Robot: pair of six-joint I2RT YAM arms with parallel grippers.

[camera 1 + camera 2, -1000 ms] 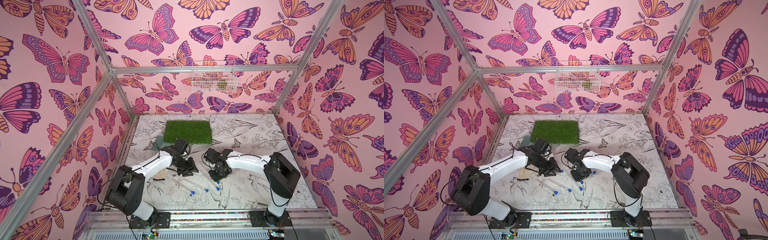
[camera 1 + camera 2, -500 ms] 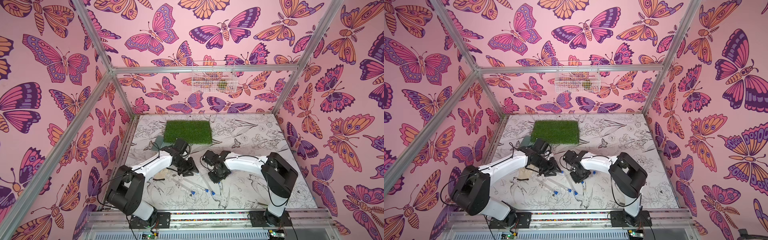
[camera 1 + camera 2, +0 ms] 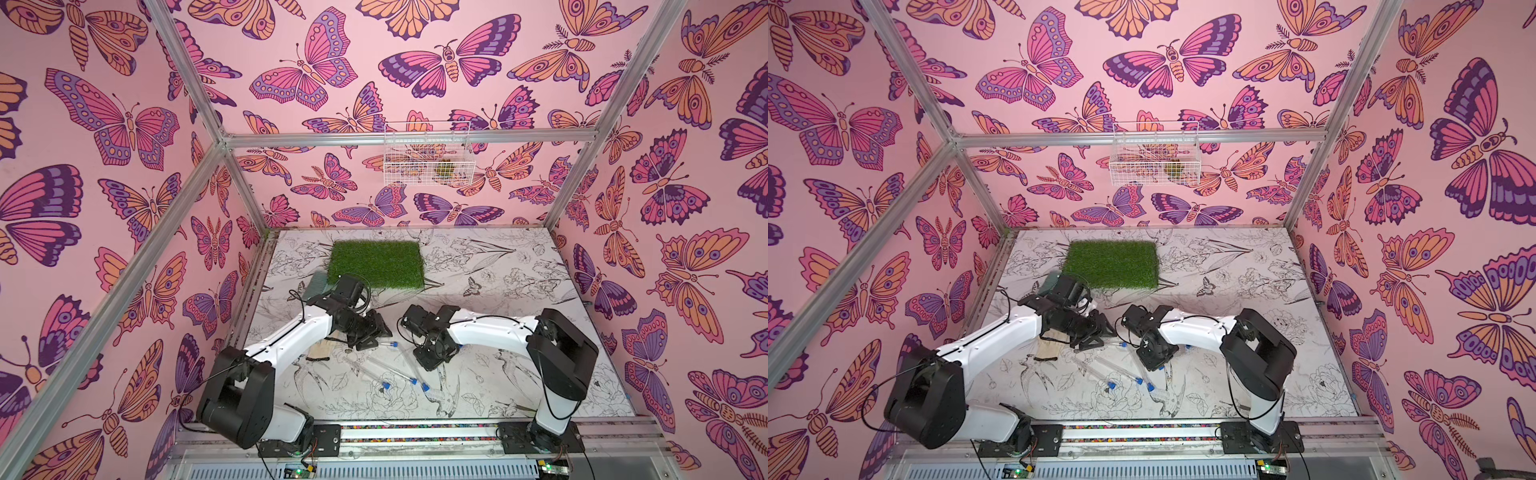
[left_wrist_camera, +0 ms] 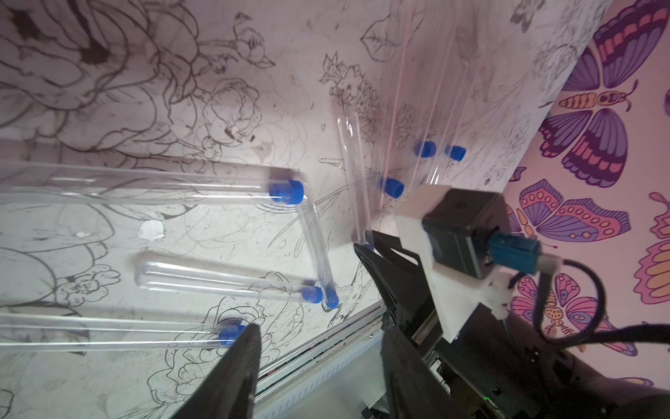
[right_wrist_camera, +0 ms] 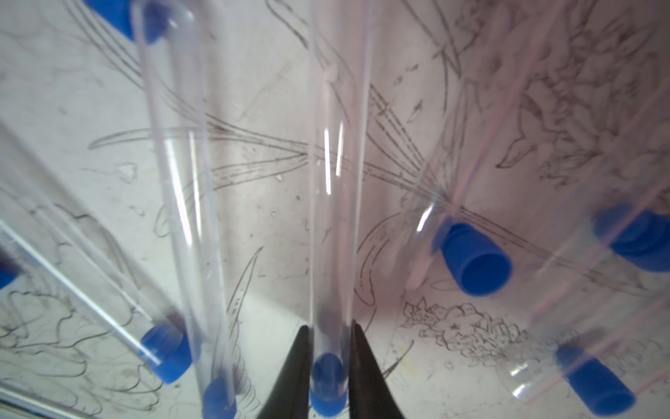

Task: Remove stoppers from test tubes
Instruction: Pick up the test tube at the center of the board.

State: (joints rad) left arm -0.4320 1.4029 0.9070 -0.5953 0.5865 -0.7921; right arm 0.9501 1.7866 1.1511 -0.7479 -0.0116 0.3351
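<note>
Several clear test tubes [image 3: 388, 368] [image 3: 1113, 368] lie scattered on the table between my two arms, each with a blue stopper [image 3: 385, 385] [image 3: 1111, 385] in one end. My right gripper [image 5: 328, 333] [image 3: 432, 362] is shut on one test tube [image 5: 331, 217], its jaws pinching the glass just over that tube's stopper [image 5: 326, 377]. My left gripper [image 4: 321, 337] [image 3: 375, 337] is open with nothing between its fingers; a stoppered tube [image 4: 108, 332] lies just beside one fingertip [image 4: 246, 348]. The left wrist view also shows the held tube [image 4: 353, 174] running to the right gripper.
A green grass mat [image 3: 376, 264] lies behind the arms. A pale glove [image 3: 322, 351] sits under the left arm, and a wire basket [image 3: 428, 153] hangs on the back wall. The metal front rail [image 3: 415, 432] borders the table's near edge.
My left gripper has opened wider. My right gripper has shifted slightly left and forward and closed onto a tube's stoppered end.
</note>
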